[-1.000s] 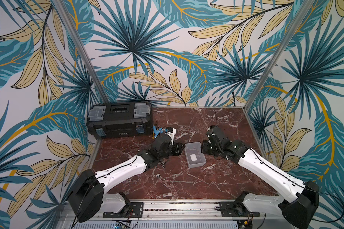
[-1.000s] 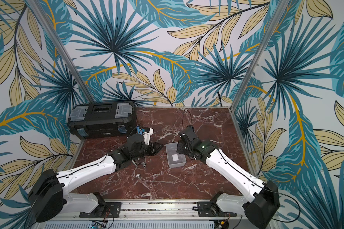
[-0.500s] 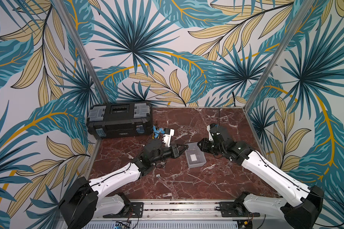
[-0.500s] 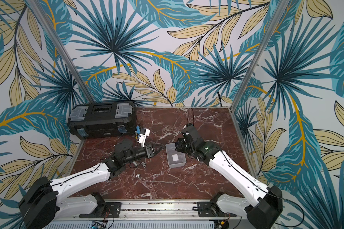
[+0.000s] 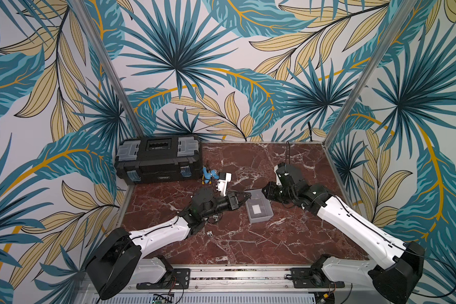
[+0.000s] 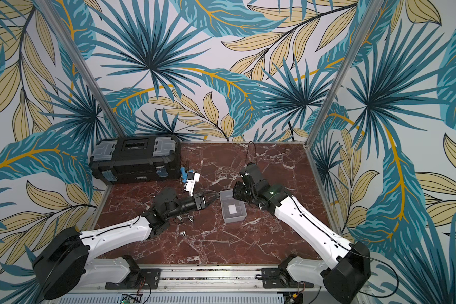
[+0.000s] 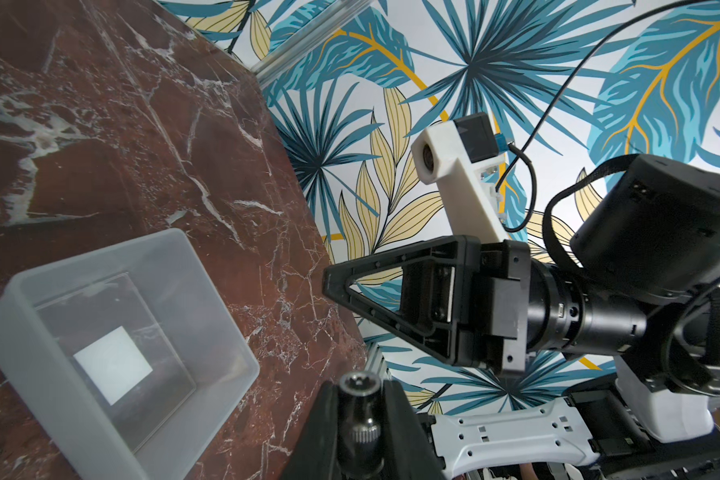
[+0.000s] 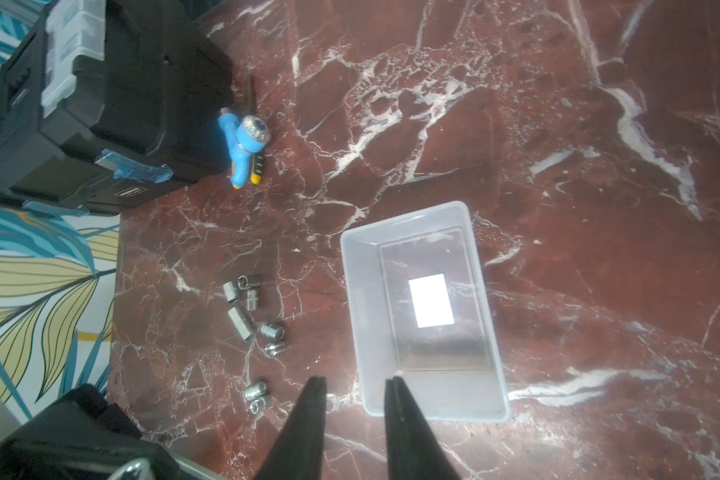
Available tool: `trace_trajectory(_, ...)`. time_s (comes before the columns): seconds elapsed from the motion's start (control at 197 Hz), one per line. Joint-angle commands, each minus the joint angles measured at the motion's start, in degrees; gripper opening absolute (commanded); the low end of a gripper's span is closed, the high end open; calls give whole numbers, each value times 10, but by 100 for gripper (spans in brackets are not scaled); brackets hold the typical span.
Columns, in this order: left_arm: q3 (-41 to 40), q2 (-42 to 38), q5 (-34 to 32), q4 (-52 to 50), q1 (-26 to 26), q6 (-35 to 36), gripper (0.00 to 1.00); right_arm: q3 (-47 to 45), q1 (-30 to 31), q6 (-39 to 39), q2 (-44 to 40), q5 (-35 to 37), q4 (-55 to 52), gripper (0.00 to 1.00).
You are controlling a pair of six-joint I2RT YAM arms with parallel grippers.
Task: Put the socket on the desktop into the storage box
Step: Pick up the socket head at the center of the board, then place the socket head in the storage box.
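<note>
A large black plastic toolbox (image 5: 158,160) with grey lid compartments and blue front latches sits shut in the far left corner of the desk (image 5: 248,242). Just beside its right end lie a blue-handled tool with a studded silver head (image 8: 242,137) and a yellow-and-black-handled screwdriver (image 8: 257,168), touching. Teal-and-yellow palm-leaf wallpaper (image 5: 182,65) rises behind.

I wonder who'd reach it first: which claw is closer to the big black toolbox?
Left. The left claw, pinching a socket, is beside the little plastic bin on the side facing the toolbox; the right claw is across the bin, farther away.
</note>
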Motion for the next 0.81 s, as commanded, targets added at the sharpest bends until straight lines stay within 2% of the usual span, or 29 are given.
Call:
trace_trajectory(0.0,41,14,-40,-60,1,24,0,-2,-7,2,4,26,-33,33)
trace_trajectory(0.294,130,80,-89,-175,-25,75,0,-24,-17,8,-1,42,-42,35)
trace_trajectory(0.496,187,136,-106,-236,-43,86,0,-31,-24,11,-3,46,-44,37)
trace_trajectory(0.805,242,168,-137,-305,-67,122,0,-36,-25,9,-12,43,-46,37)
